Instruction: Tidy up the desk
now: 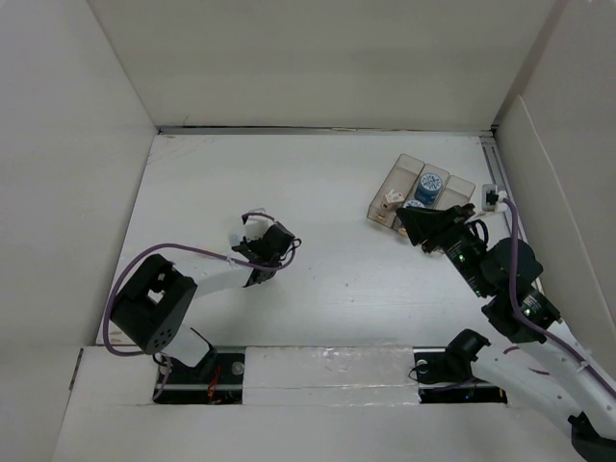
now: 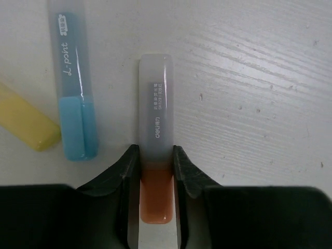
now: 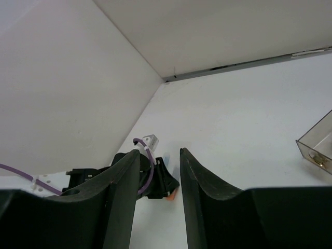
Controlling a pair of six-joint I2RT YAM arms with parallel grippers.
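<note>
The desk (image 1: 337,289), a white plank surface, lies beneath the clear tray (image 1: 461,186) and spreads out from it to the white wall panels (image 1: 318,58). The tray has three compartments. Its middle one holds a blue-and-white round item (image 1: 430,186), and the end one farthest from the side wall holds a small pale object that cannot be identified. The right gripper (image 3: 159,152) hovers high above the desk. Its jaws stand parted with a clear gap and nothing between them. The left gripper (image 2: 155,153) is well apart from the tray, across the open middle of the desk. Its fingers are pressed against both sides of an orange highlighter (image 2: 155,124), which lies flat on the planks. They clamp it where the frosted cap meets the orange body. A blue highlighter (image 2: 75,104) with a frosted cap lies near the orange one and roughly parallel to it, not touching it. A yellow highlighter (image 2: 26,122) lies tilted beyond the blue one, its end just beside the blue body. Whether those two touch cannot be told. All three markers are on the desk far from the tray.
</note>
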